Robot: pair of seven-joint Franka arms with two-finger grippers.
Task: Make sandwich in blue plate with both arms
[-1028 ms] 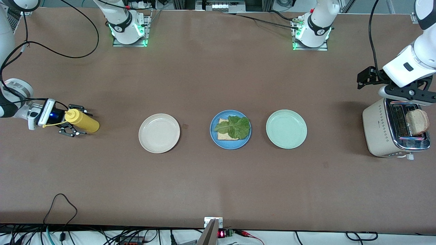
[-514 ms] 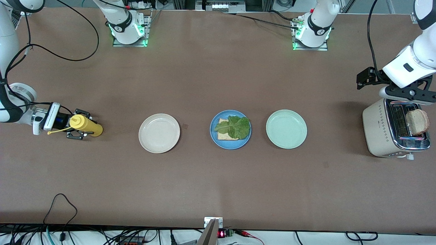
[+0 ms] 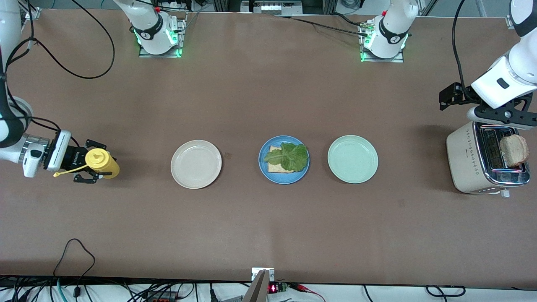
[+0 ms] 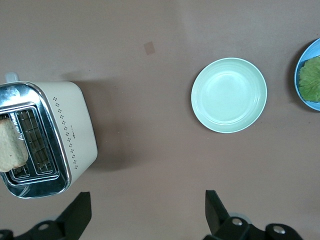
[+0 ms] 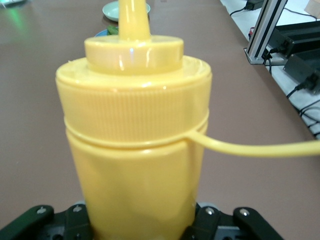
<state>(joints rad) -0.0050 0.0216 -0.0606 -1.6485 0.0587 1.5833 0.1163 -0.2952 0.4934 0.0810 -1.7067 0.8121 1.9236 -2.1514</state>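
The blue plate (image 3: 284, 179) sits mid-table with one bread slice (image 3: 275, 167) on it and a ruffled lettuce leaf (image 3: 287, 156) on top; its edge (image 4: 316, 47) also shows in the left wrist view. A second bread slice (image 3: 514, 150) stands in the toaster (image 3: 465, 159). My left gripper (image 3: 501, 117) hangs open over the toaster, fingers (image 4: 215, 207) wide apart with nothing between them. My right gripper (image 3: 94, 161) is shut on a yellow squeeze bottle (image 3: 102, 162), held nearly upright over the table at the right arm's end. The bottle (image 5: 135, 150) fills the right wrist view.
A beige plate (image 3: 196, 164) lies beside the blue plate toward the right arm's end. A pale green plate (image 3: 353, 159) lies beside it toward the left arm's end. Cables run along the table edge nearest the front camera.
My right gripper closed on the yellow bottle, lifted it off the table, tilted it a little and drew it slightly toward the right arm's end. The left arm held still.
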